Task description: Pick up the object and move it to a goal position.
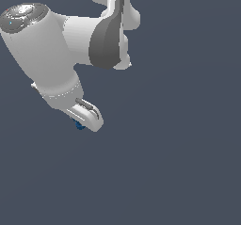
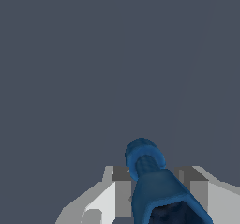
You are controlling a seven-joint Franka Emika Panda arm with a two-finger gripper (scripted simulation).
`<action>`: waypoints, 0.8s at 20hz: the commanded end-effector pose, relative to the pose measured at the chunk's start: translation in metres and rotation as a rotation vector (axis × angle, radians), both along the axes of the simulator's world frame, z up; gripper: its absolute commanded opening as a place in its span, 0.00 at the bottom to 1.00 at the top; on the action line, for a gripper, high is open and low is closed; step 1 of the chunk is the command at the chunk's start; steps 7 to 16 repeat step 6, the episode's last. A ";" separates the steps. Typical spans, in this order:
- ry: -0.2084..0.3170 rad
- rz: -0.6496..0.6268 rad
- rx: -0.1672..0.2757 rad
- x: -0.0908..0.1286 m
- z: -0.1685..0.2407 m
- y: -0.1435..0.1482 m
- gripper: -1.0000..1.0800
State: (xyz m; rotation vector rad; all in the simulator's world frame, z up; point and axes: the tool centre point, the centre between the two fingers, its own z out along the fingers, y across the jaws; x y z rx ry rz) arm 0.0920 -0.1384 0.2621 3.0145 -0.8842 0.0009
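Between the two fingers (image 2: 117, 190) of the single gripper (image 2: 157, 185) I count one blue object (image 2: 154, 181); both fingers press its sides, holding it. Worktop edges are not visible, so I cannot place it further.

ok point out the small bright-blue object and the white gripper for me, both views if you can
small bright-blue object (image 2: 159, 190), wrist view, on its flared blue body between the fingers
small bright-blue object (image 1: 79, 125), exterior view, on the sliver showing under the gripper
white robot gripper (image 1: 87, 117), exterior view, at the fingertips
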 end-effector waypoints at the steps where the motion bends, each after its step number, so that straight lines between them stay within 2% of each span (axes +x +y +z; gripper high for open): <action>1: 0.001 0.001 0.000 0.002 0.004 -0.003 0.00; 16: 0.001 0.001 0.000 0.004 0.007 -0.004 0.00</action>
